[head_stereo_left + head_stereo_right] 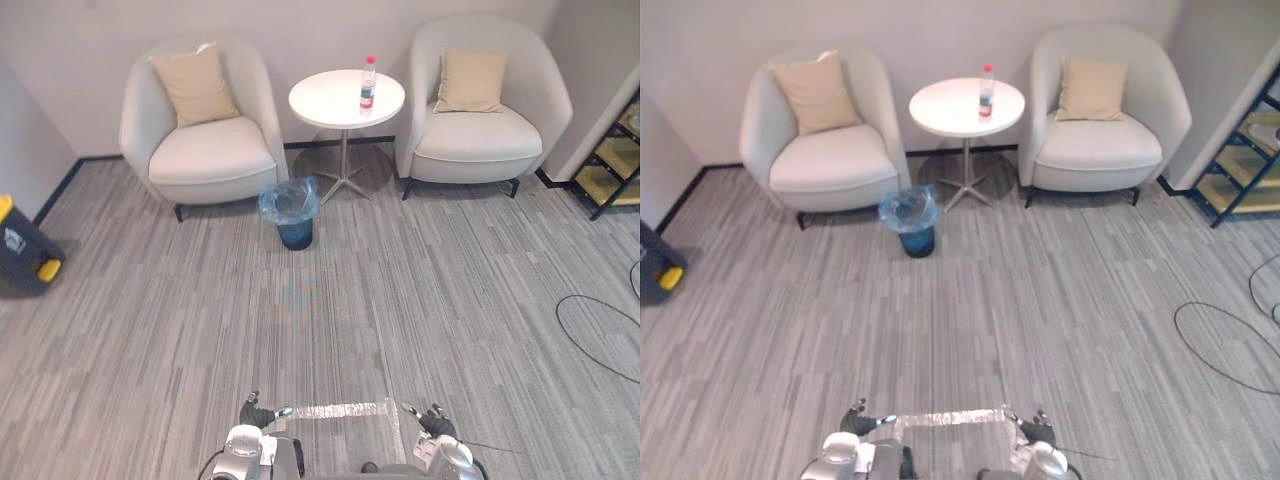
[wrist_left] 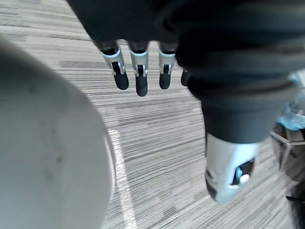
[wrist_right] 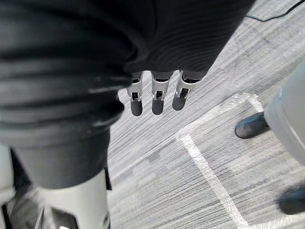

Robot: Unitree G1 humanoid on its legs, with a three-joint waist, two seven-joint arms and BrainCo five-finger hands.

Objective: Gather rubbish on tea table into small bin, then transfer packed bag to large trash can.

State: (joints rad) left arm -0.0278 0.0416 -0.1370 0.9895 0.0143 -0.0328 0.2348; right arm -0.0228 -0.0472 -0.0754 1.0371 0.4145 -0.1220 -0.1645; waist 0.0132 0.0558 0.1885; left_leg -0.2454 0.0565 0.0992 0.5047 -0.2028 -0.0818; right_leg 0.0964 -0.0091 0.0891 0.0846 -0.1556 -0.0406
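Fingers point(image 2: 141, 78) straight; wide carpet point(image 1: 300, 330) ahead.

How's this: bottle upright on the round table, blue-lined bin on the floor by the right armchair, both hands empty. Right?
No: the bin sits by the left armchair, not the right one; the left eye view shows it. The bottle is upright on the table, and the left hand and right hand hold nothing.
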